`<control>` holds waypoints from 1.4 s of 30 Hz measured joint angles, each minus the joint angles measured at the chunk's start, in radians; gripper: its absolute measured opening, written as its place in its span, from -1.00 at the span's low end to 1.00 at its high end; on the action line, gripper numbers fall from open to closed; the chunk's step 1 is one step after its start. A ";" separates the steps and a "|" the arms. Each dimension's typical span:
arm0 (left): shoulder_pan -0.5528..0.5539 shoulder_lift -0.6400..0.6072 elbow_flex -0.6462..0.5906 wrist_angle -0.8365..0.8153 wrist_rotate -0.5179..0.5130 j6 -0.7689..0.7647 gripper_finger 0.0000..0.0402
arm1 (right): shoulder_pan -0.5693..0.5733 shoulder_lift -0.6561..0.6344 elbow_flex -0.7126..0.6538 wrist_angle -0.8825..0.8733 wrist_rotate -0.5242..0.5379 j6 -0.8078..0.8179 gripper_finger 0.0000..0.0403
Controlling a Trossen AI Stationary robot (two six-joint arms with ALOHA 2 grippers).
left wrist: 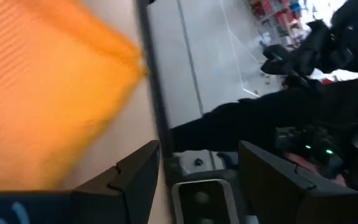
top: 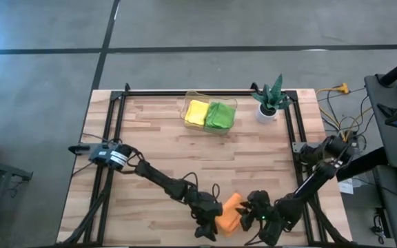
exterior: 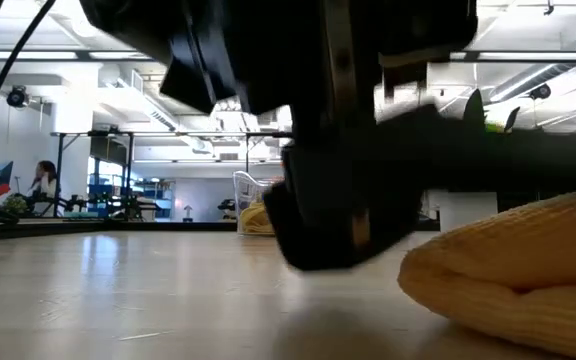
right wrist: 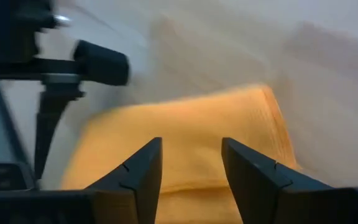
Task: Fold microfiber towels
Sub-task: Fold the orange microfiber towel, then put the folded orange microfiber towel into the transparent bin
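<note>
left gripper (top: pixel 209 224): open, empty, at orange towel's (top: pixel 230 213) left side, bench (top: pixel 150 145) front edge
right gripper (top: pixel 257 219): open over same towel
risk: fold springs open if pads snag pile

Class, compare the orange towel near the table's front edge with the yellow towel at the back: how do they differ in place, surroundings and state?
The orange towel lies on the bare table near the front edge; the yellow towel sits at the back inside a clear container. The orange towel lies between the left pincer and right pincer; the yellow towel has a green towel beside it. Both are folded.
</note>
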 joint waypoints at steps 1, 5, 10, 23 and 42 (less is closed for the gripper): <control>0.002 -0.005 0.000 0.002 0.009 0.000 0.01 | 0.001 -0.016 0.006 -0.003 0.009 -0.041 -0.20; 0.010 -0.057 -0.007 -0.046 0.045 0.004 0.01 | 0.001 -0.077 0.041 -0.005 0.028 -0.229 -0.20; 0.023 -0.173 -0.050 -0.219 0.040 0.118 0.01 | 0.014 -0.079 0.128 0.022 -0.026 -0.622 -0.20; 0.015 -0.561 -0.484 -0.375 -0.113 0.231 0.01 | 0.007 0.084 0.344 -0.118 -0.243 -1.016 0.12; 0.009 -0.794 -0.824 -0.174 -0.216 0.055 0.01 | -0.089 0.213 0.437 -0.206 -0.382 -1.164 0.45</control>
